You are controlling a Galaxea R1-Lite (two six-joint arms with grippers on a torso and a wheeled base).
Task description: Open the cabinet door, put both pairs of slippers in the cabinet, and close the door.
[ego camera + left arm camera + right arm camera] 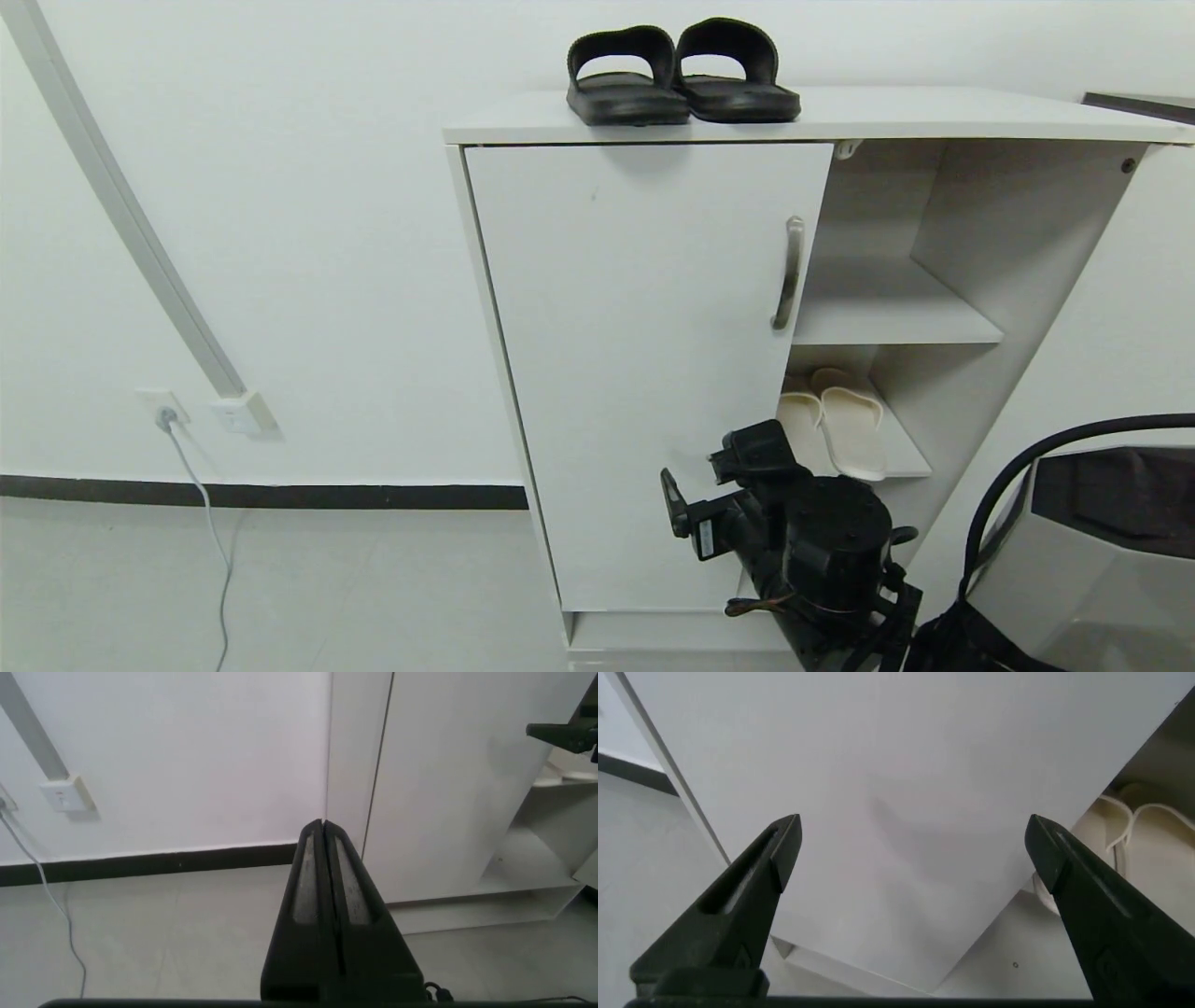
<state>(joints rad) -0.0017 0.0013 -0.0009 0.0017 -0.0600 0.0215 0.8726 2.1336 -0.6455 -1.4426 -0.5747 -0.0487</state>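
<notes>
From my remote station: the white cabinet (pixel 915 114) stands against the wall, its left door (pixel 644 373) shut, with a metal handle (pixel 790 273) upright near its free edge. The right door (pixel 1111 308) is swung wide open. One pair of black slippers (pixel 681 75) sits side by side on the cabinet's top, above the shut door. A pair of white slippers (pixel 836 429) lies on the lower shelf (pixel 901 453) inside the open compartment. My right claw (pixel 913 831) hangs low in front of the shut door, its fingers spread wide apart and holding nothing, the white slippers just off to one side of it. My left claw (pixel 322 835) has its fingers pressed together, empty, looking past the cabinet's left side over the floor (pixel 327 588). A wall socket (pixel 245 413) is fixed to the wall left of the cabinet.
</notes>
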